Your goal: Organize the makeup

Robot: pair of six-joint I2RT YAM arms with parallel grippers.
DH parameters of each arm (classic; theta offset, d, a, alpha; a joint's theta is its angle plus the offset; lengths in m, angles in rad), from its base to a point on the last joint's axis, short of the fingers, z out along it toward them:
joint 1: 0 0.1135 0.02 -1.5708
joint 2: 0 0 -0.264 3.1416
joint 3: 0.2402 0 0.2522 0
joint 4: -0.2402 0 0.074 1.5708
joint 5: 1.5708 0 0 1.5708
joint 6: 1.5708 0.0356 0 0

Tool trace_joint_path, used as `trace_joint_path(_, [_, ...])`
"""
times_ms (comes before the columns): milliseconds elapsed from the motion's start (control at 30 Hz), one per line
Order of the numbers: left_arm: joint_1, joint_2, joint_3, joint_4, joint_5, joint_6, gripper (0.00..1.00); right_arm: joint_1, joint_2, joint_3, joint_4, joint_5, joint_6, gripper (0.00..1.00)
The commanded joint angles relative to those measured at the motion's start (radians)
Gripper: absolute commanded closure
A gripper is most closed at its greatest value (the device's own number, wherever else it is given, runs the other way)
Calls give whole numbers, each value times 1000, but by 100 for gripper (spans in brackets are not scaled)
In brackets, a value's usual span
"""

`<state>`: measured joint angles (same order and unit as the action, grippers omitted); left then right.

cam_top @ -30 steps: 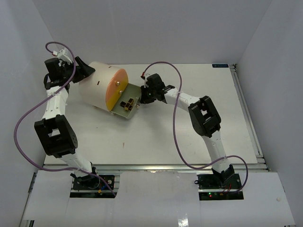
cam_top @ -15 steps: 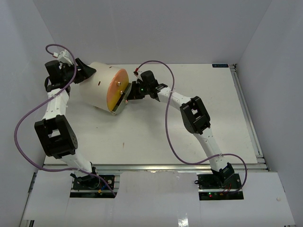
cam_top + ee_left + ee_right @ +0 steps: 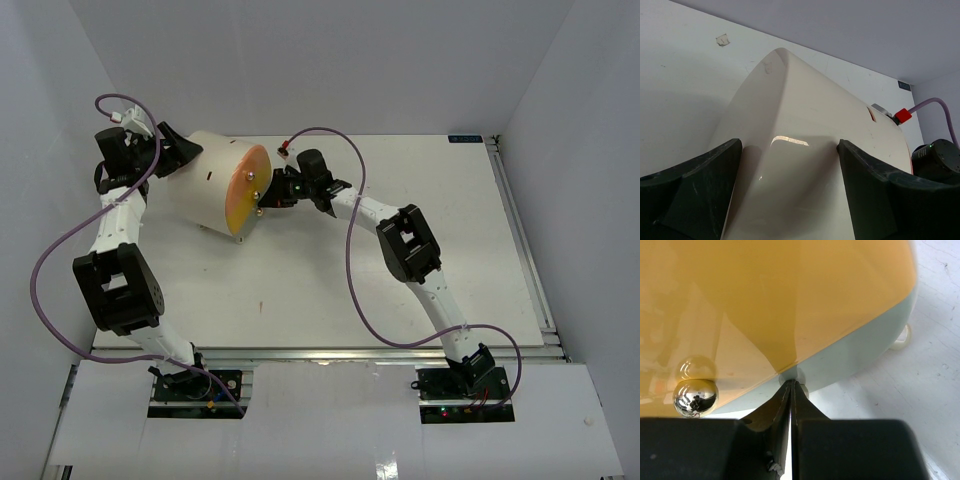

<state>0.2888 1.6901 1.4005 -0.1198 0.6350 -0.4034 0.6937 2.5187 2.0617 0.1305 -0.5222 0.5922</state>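
Cream cylinder (image 3: 210, 180) lies on its side at the far left of the counter (image 3: 400, 280). Its orange front (image 3: 246, 190) faces right, toward my right arm. The front sits flush on the body, with no gap showing in the top view.

My left pincer (image 3: 789, 150) is at the back end of the cylinder and spread wide. One dark finger (image 3: 690, 195) is on each side of the cream wall, and both look to be touching it. I cannot tell whether they squeeze.

My right pincer (image 3: 791, 385) is narrow, fingers pressed together with only a thin slit between them. Its tips are right at the lower edge of the orange front, where orange meets the pale body, against a small pale stud. I cannot tell if anything is pinched there. A gold ball knob (image 3: 695, 396) sits on the orange front just left of the tips, apart from them. A round cream foot (image 3: 901, 337) shows under the body further right, resting on the counter.

The makeup is not in sight in any view, so I cannot tell where it lies.
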Motion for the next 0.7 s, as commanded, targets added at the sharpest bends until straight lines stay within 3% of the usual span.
trace_joint_path(0, [-16,-15,31,-142,-31,3,10,12,-77,-33,71,-5,-47,92])
trace_joint_path(267, [42,-46,166,-151,-235,-31,3,-25,-463,-389,-83,97,-478,92])
trace_joint_path(433, [59,-106,197,-113,-264,-67,2,-58,-705,-594,-243,91,-751,89])
trace_joint_path(533, [59,-189,152,-67,-238,-90,2,-108,-868,-710,-291,62,-830,86])
trace_joint_path(667, [57,-350,-50,70,-99,-147,2,-230,-1037,-841,-280,-27,-828,63])
